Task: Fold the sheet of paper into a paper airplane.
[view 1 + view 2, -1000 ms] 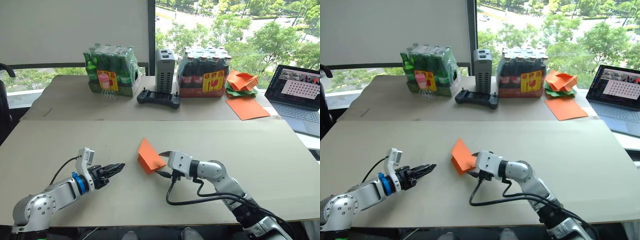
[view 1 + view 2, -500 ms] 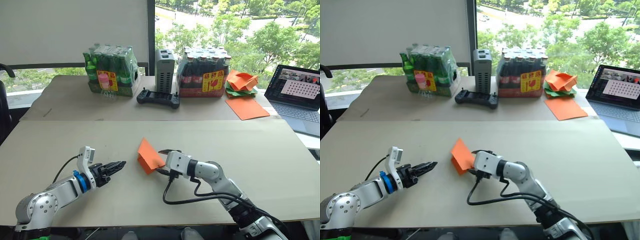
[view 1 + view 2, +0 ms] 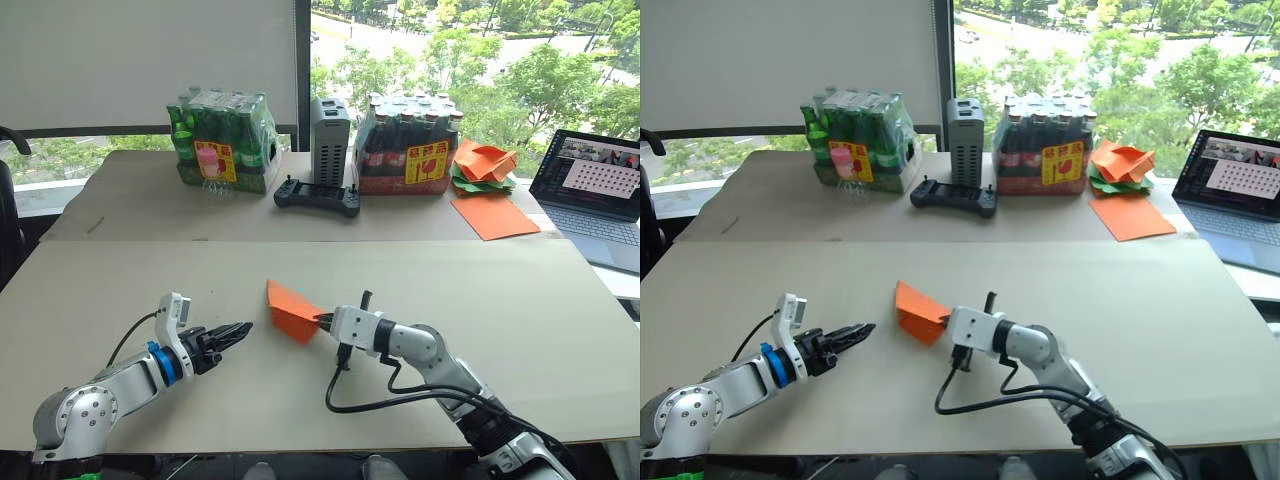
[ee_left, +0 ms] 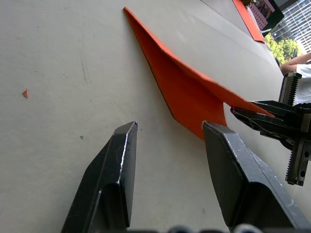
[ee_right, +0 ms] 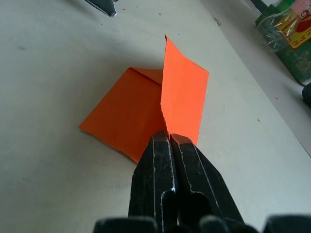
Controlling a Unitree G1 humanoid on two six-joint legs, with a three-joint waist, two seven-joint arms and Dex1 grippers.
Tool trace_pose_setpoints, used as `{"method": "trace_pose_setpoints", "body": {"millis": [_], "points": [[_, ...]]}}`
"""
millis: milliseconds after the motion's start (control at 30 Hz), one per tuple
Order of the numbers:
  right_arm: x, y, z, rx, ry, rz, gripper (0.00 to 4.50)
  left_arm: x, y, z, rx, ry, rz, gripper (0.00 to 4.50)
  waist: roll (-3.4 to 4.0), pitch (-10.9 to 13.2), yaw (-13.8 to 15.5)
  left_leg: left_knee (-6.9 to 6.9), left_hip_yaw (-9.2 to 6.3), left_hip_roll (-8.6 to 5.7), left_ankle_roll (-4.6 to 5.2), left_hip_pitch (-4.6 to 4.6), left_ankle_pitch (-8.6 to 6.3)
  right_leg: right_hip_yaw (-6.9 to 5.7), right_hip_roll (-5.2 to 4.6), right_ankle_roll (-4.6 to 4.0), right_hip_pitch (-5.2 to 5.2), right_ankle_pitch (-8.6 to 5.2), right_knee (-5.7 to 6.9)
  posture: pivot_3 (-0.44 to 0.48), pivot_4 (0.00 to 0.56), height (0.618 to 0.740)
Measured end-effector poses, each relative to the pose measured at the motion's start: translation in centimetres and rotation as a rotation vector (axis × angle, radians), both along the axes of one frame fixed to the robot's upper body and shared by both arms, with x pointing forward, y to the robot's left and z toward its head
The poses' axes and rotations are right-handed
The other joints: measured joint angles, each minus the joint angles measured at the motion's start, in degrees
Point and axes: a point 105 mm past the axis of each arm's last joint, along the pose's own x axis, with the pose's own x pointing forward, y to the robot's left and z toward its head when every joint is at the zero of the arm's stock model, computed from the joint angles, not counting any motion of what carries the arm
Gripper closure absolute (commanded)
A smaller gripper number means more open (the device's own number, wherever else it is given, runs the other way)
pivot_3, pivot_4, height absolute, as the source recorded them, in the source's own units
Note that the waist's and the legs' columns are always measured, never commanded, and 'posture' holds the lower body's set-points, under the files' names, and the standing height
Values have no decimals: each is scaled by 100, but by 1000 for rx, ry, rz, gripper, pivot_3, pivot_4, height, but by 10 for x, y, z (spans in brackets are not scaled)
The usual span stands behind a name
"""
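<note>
The right gripper (image 5: 167, 138) is clenched on the near right edge of the sheet of paper (image 3: 291, 309), its two black fingers pressed flat together with the paper's corner caught between them. That pinch seems meant to hold one flap up off the table: in the right wrist view the flap stands nearly on edge while the rest of the sheet lies flat beneath it, so a fold line is being kept open or set along the seam where they meet.

The left gripper (image 3: 236, 331) hangs just left of the sheet, near it but not touching, its fingers (image 4: 116, 174) spread apart and grasping nothing. Pointed at the paper's left side, it looks ready to press down or take hold of the lower layer so the sheet cannot slide while the right arm works the flap.

The sheet itself sits near the middle of the near table (image 3: 520, 300), already folded into a smaller, layered, pointed shape but not yet a finished plane.

Well beyond it, on the far table, stand a pack of green bottles (image 3: 222, 139) to the left, a grey box (image 3: 329, 140) with a black controller (image 3: 317, 196) before it, and a pack of dark bottles (image 3: 410, 145). Farther right lie a heap of crumpled papers (image 3: 483, 165), a flat orange sheet (image 3: 493, 215) and a laptop (image 3: 600, 195), all clear of the work.
</note>
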Motion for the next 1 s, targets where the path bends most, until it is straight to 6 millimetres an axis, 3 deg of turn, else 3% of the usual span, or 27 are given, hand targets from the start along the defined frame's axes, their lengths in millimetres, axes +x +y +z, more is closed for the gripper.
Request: {"method": "trace_pose_setpoints", "body": {"millis": [133, 267, 633, 800, 1000], "points": [[2, -2, 2, -4, -29, -9, 4463, 0, -1, 0, -4, 0, 1, 2247, 0, 0, 0, 0, 0, 0, 0, 0, 0, 0, 0, 0, 0, 0, 0, 0, 150, 740], [9, -13, 16, 22, -72, -25, 4463, 1, -1, 0, -6, -1, 1, 2247, 0, 0, 5, 1, 0, 0, 0, 0, 0, 0, -1, 0, 2, 0, 0, 0, 150, 740], [-17, -37, 57, 118, -43, 145, 4463, 1, 0, -2, 1, 3, 6, 2247, 0, 0, 4, 1, 0, 0, 1, 1, 0, 0, -1, 0, 4, 0, 1, 0, 150, 740], [-35, -49, 39, 29, 14, 219, 4463, 2, 1, -5, -3, 12, 12, 2247, 0, 0, 13, 4, 0, -1, 1, 2, 0, 0, -1, 0, 6, 0, 1, 0, 150, 740], [-40, -53, 24, -67, -21, 296, 4463, 2, 1, -4, 1, 9, 10, 2247, 0, 0, -1, 4, 0, -1, 1, 7, 0, 1, 0, 0, 8, 0, 2, 0, 150, 740]]}}
